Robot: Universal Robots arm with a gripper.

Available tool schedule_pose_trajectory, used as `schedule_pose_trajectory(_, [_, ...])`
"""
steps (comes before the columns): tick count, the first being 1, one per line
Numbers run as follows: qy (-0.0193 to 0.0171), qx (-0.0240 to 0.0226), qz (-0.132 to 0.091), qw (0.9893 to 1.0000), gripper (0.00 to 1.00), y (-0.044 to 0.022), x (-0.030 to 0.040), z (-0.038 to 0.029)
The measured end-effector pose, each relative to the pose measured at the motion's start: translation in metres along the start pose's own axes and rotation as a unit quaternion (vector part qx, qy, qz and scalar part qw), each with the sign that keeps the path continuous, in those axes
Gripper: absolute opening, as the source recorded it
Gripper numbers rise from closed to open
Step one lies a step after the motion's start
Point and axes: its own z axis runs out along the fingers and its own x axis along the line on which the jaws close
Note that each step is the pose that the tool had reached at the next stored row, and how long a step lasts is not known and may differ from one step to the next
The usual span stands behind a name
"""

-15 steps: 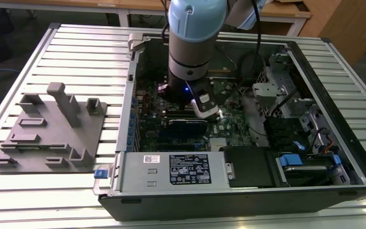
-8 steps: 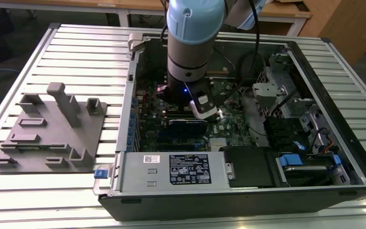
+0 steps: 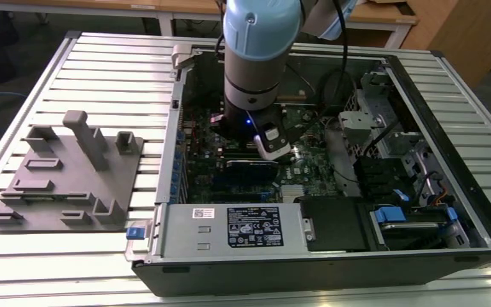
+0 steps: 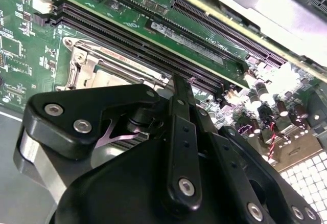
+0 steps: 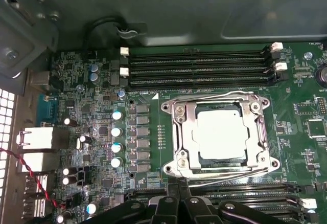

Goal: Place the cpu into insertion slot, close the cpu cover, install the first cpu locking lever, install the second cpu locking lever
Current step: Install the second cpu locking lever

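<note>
Now, cpu [image 5: 220,132]: seated in insertion slot [image 5: 202,158]
cpu cover [image 5: 180,134]: lowered around it
gripper [image 5: 178,185]: fingers drawn together, nothing held, beside the cover

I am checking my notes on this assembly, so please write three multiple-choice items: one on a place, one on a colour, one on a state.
1. Where is the cpu? A) in the insertion slot B) on the table outside C) in the jaws
2. The circuit board is A) blue B) green C) red
3. The cpu cover is A) standing upright B) taken off C) lying flat around the cpu
Key: 1A, its silvery top sits inside the socket; 2B, green shows all around the socket; 3C, the metal frame lies level around the chip.
</note>
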Motion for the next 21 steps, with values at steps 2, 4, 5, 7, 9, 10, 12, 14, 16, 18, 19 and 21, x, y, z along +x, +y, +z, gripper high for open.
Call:
schedule_pose_trajectory(2, [0.0010,-0.0063,0.000,1.0000,0.10,-0.0003,0.0000,0.0006])
schedule_pose_trajectory(4, [0.0016,-0.0094,0.000,1.0000,0.10,-0.0004,0.0000,0.0011])
schedule_pose_trajectory(5, [0.0016,-0.0096,0.000,1.0000,0.10,-0.0005,0.0000,0.0012])
schedule_pose_trajectory(7, [0.0017,-0.0102,0.000,0.9999,0.10,-0.0006,-0.0001,0.0018])
schedule_pose_trajectory(9, [0.0017,-0.0102,0.000,0.9999,0.10,-0.0009,0.0003,0.0027])
schedule_pose_trajectory(10, [0.0017,-0.0103,0.000,0.9999,0.10,-0.0011,0.0005,0.0035])
schedule_pose_trajectory(12, [0.0019,-0.0115,0.000,0.9999,0.10,-0.0015,0.0009,0.0049])
schedule_pose_trajectory(14, [0.0019,-0.0132,0.000,0.9999,0.10,-0.0019,0.0013,0.0064])
schedule_pose_trajectory(16, [0.0022,-0.0160,0.001,0.9999,0.10,-0.0023,0.0014,0.0073])
schedule_pose_trajectory(18, [0.0024,-0.0187,0.001,0.9998,0.10,-0.0027,0.0014,0.0080])
schedule_pose_trajectory(19, [0.0025,-0.0201,0.001,0.9998,0.10,-0.0029,0.0014,0.0084])
schedule_pose_trajectory(21, [0.0028,-0.0238,0.001,0.9997,0.10,-0.0033,0.0014,0.0090])
